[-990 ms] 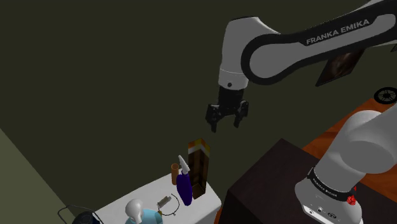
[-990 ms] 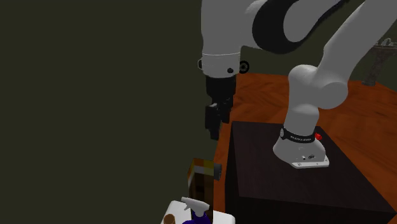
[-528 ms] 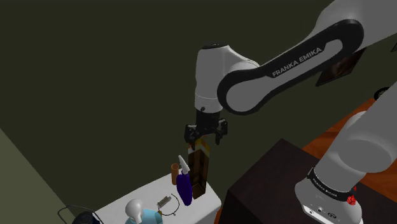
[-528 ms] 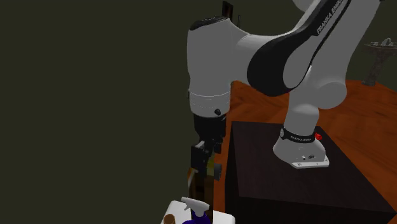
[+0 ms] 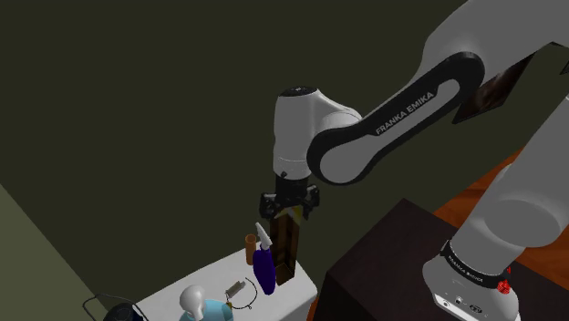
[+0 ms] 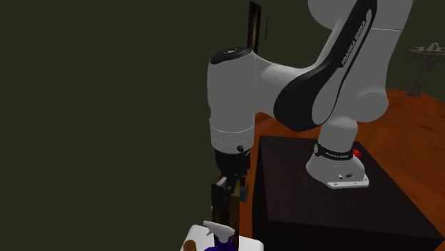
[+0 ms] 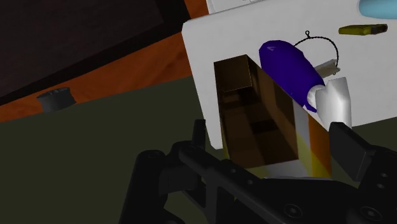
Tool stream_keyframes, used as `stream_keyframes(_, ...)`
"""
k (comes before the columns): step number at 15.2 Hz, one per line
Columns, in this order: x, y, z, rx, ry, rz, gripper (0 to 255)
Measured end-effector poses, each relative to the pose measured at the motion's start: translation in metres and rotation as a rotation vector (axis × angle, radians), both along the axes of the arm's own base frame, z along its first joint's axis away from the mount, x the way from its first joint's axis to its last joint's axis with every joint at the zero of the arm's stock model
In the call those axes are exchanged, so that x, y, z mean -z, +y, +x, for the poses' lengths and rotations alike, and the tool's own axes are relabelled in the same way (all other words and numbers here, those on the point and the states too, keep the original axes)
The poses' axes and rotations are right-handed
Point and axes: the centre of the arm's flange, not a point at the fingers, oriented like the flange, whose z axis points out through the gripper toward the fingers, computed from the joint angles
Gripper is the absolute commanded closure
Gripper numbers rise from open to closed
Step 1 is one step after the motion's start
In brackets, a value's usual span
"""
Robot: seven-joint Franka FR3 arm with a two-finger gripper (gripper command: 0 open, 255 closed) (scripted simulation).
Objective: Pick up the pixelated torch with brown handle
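The pincer [image 7: 270, 137] stood released, fingers [image 7: 348, 149] straddling the top of the blocky brown torch [image 7: 254, 121], upright at the edge of the white desk [image 7: 203, 51] just beside a purple spray bottle [image 7: 289, 67]. Closing squarely on the flat sides, clear of the bottle's trigger, seemed wise. Whether either finger touched was unclear.

Dim, murky lighting throughout.

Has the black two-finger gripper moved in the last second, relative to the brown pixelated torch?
Yes. The black two-finger gripper came down and toward the shoulder view's left, from above the upright brown pixelated torch to around its top, fingers open.
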Motion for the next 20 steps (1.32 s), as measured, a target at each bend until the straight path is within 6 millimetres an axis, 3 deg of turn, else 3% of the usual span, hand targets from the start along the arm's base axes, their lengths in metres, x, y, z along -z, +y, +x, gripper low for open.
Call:
stream_keyframes(1,0.002,0.000,0.000,0.000,0.000,0.000,0)
stream_keyframes(2,0.003,0.000,0.000,0.000,0.000,0.000,255)
stream_keyframes(12,0.004,0.001,0.000,-0.001,-0.002,0.001,255)
stream_keyframes(20,-0.031,0.000,0.001,0.000,0.000,0.000,255)
